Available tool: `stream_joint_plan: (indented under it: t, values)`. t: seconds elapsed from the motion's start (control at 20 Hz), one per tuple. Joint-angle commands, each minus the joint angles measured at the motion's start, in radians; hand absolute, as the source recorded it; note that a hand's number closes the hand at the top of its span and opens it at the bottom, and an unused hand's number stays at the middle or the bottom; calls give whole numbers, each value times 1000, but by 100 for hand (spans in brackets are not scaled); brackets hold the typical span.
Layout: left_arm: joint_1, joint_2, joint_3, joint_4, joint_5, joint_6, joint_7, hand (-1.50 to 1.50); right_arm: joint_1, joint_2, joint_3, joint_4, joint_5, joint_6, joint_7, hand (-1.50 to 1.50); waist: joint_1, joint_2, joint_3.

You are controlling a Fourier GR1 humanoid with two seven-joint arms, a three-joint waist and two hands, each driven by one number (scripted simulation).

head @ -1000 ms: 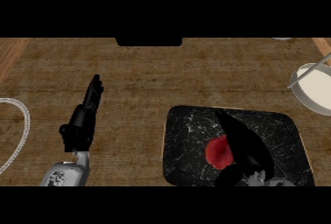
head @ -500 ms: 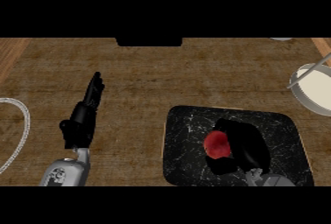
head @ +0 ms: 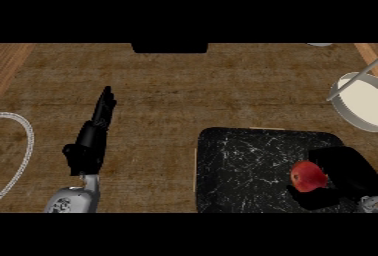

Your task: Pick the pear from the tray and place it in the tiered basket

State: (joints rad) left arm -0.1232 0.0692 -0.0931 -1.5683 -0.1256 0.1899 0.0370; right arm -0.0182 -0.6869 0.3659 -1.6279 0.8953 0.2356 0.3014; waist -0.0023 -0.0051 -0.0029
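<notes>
No readable text, no labels, no brands, no numbers, no signs on anything in view

tiered basket [head: 357, 102] cut off at right edge, pear [head: 308, 176] partly hidden by right hand [head: 343, 172]

Light is dim and even over the wooden counter [head: 221, 85], with no clear source and no glare. The dark tray [head: 244, 170] shows only faint pale veining. The black right hand [head: 343, 172] nearly merges with it; shadows are hardly visible.
</notes>
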Motion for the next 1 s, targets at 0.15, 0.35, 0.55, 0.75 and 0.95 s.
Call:
stream_joint_plan:
  t: [0.15,0.35,0.55,0.75,0.95]
  values:
    - [-38,-3,3,-24,-16,5,71,0,68,-153,-197,-51,-14,-24,-88,150,-11,3,3]
    - [-30,22,40,0,10,-19,38,0,57,-192,-344,-151,-90,11,-69,150,-15,1,2]
    - [36,-10,5,-17,-8,2,15,0,82,-225,-475,-360,-182,105,13,150,-30,-5,1]
    - [-8,-2,22,-1,-18,8,16,0,-19,-285,-684,-373,-363,231,16,150,-23,-1,1]
    - [-9,2,24,-12,-6,-12,5,0,-32,-313,-847,-363,-483,347,4,150,-12,1,2]
